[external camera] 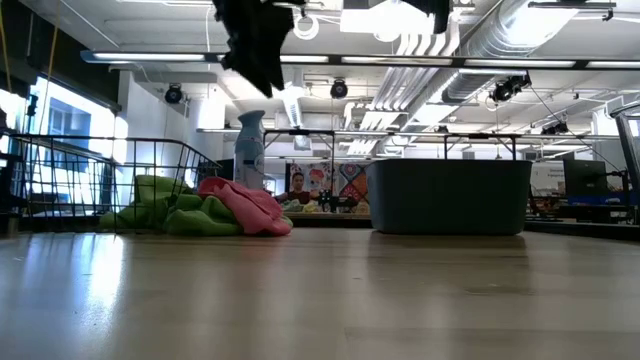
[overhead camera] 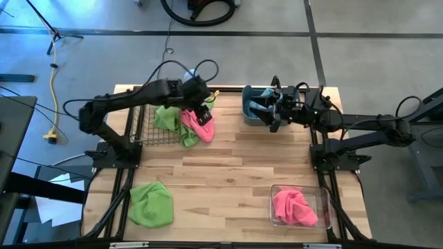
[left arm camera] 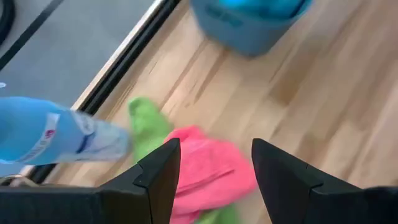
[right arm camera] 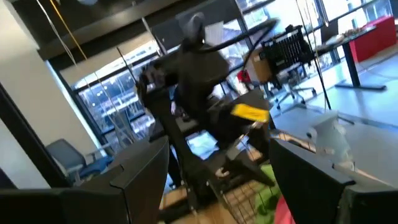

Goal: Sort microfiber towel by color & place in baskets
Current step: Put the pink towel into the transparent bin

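Note:
My left gripper point(overhead camera: 203, 111) point(left arm camera: 214, 146) is open and hovers above a pink towel point(overhead camera: 199, 126) point(left arm camera: 208, 171). That towel lies on a heap of lime green towels point(overhead camera: 168, 117) at the right end of the black wire basket point(overhead camera: 142, 123) point(external camera: 100, 180). My right gripper point(overhead camera: 275, 117) point(right arm camera: 217, 149) is open and empty at the grey-blue tub point(overhead camera: 252, 111) point(external camera: 450, 195), which holds a teal towel point(overhead camera: 261, 105). Another green towel point(overhead camera: 151, 203) lies flat on the table's near left. A second pink towel point(overhead camera: 294, 206) sits in the clear box point(overhead camera: 325, 200).
A white-and-blue spray bottle point(external camera: 250, 145) point(left arm camera: 56, 134) stands just behind the towel heap near the table's far edge. Bare wood point(overhead camera: 228, 173) lies across the table's middle, between the heap, the tub and the clear box.

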